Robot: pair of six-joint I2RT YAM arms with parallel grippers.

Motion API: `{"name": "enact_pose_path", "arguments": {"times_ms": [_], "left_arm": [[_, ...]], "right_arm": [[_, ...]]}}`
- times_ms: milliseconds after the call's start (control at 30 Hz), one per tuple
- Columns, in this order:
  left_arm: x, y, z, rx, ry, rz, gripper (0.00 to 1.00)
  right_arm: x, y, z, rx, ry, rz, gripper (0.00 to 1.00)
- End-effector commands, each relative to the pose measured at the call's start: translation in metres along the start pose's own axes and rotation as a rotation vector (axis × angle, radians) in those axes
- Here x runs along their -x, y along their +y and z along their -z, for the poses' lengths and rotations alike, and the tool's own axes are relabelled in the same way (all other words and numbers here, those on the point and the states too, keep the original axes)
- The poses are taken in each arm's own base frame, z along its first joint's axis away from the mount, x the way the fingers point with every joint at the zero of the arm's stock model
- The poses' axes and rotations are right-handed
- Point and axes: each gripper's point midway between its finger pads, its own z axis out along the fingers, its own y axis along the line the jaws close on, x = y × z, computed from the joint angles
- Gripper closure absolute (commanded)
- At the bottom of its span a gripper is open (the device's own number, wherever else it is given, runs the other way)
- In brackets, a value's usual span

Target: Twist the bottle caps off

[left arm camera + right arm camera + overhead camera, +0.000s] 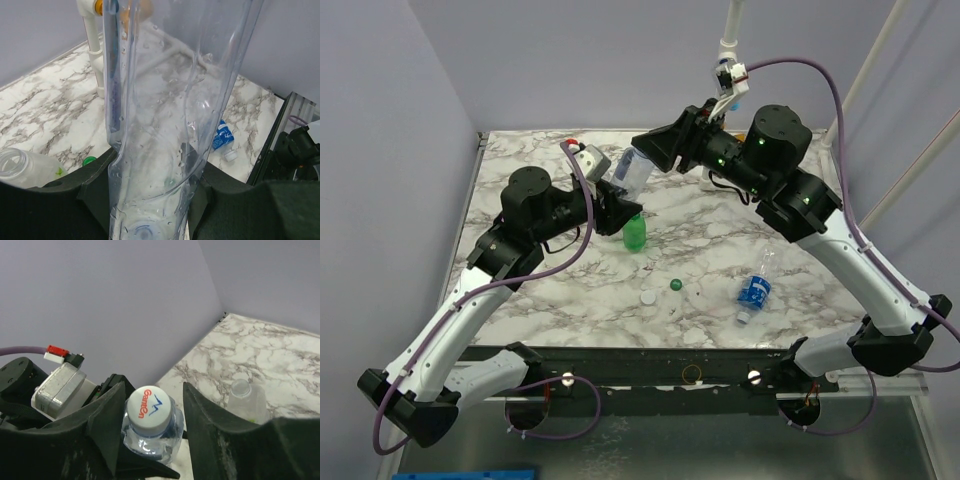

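Clear bottle is seen as glossy transparent plastic, beaded with droplets; its cap is moulded in smooth white plastic, printed on top. Right gripper is finished in matt black, slightly rough plastic. Table is surfaced smooth, marble-patterned.

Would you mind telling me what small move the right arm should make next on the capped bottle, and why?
Probably close the right gripper onto the white cap. Its jaws flank the cap with a sliver of gap on one side, so turning now would likely slip. The left gripper clamps the clear bottle by its body, bracing it for the twist.
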Motion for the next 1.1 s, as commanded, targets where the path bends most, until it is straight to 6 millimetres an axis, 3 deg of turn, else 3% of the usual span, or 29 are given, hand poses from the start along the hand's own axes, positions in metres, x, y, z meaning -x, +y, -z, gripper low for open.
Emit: {"name": "enact_pose_path", "arguments": {"times_ms": [0, 200, 367, 500, 600, 700, 767, 900, 1067], "left_arm": [[0.003, 0.004, 0.003, 0.025, -0.024, -0.020, 1.00], [0.004, 0.003, 0.002, 0.015, -0.023, -0.020, 1.00], [0.008, -0.016, 0.004, -0.082, -0.026, -0.013, 1.00], [0.011, -0.059, 0.017, -0.319, -0.016, 0.004, 1.00], [0.011, -0.094, 0.033, -0.526, 0.012, 0.034, 1.00], [0.007, -0.116, 0.049, -0.674, 0.055, 0.080, 1.00], [0.005, -0.124, 0.056, -0.733, 0.076, 0.104, 1.00], [0.005, -0.124, 0.057, -0.738, 0.078, 0.105, 1.00], [0.008, -0.111, 0.046, -0.655, 0.050, 0.073, 1.00]], "right_arm": [[0.002, 0.013, -0.001, 0.063, -0.014, -0.030, 0.53], [-0.007, 0.016, -0.005, 0.093, 0.019, -0.032, 0.66], [-0.004, 0.029, 0.004, 0.164, 0.028, 0.027, 0.99], [-0.003, 0.064, 0.032, 0.381, 0.035, 0.145, 0.99], [-0.006, 0.100, 0.075, 0.622, 0.009, 0.247, 1.00], [-0.005, 0.123, 0.114, 0.786, -0.059, 0.318, 1.00], [-0.002, 0.127, 0.129, 0.804, -0.085, 0.334, 0.99], [-0.003, 0.119, 0.125, 0.739, -0.072, 0.323, 0.99], [-0.004, 0.092, 0.102, 0.555, -0.049, 0.278, 0.99]]}}
